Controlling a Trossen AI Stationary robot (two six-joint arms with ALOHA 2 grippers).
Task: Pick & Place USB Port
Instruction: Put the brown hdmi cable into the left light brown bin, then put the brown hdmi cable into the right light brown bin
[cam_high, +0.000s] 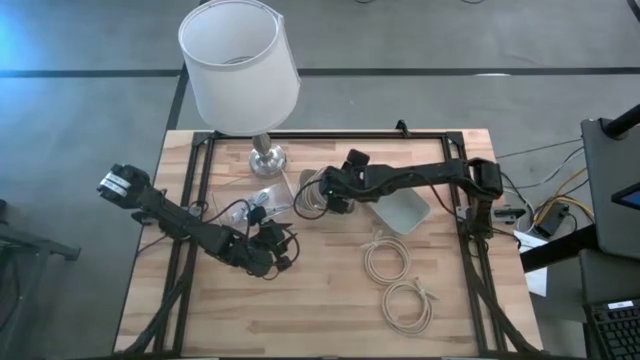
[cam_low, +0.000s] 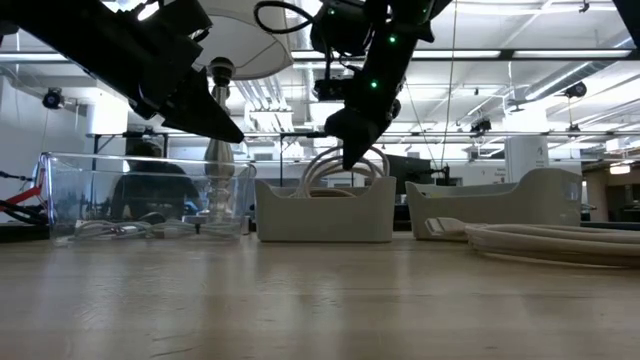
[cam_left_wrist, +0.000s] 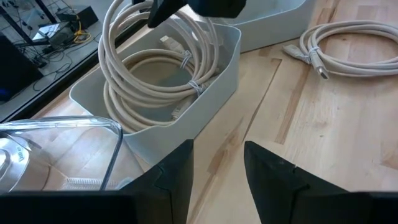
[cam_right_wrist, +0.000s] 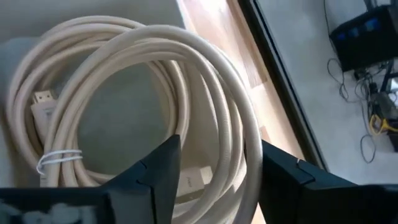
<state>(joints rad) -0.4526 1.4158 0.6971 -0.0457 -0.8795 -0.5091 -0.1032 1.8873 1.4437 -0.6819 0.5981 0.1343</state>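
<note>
Wooden table (cam_high: 330, 310) with black frame rails (cam_high: 470, 250). White-shaded lamp (cam_high: 240, 60) standing at the far edge, chrome base (cam_high: 267, 157) on the tabletop.

Right arm (cam_high: 420, 178) stretched across the far half toward centre, right gripper (cam_high: 322, 195) poised over a small grey bin (cam_left_wrist: 205, 93). Fingers (cam_right_wrist: 155, 168) opening around the strands of a coiled cream USB cable (cam_right_wrist: 143, 81), coil hanging partly above the bin rim, lower loops down inside. A second coil with a white tie (cam_left_wrist: 196, 86) lying flat in the same bin. In the low view, loops (cam_low: 335, 165) rising out of the bin top under the gripper.

Left arm (cam_high: 170, 215) angled in from the near-left, left gripper (cam_high: 272, 248) hovering low just short of the bin, fingers (cam_left_wrist: 180, 174) spread moderately, nothing between them.

Second grey bin (cam_high: 405, 210) just right of the first, under the right arm; empty.

Clear plastic container (cam_low: 140, 195) left of the first bin, beside the lamp base, small cable bits on its floor.

Two more coiled cream cables loose on the table right of centre: one (cam_high: 385, 258) near the second bin, the other (cam_high: 408, 303) nearer the front edge, close together.
</note>
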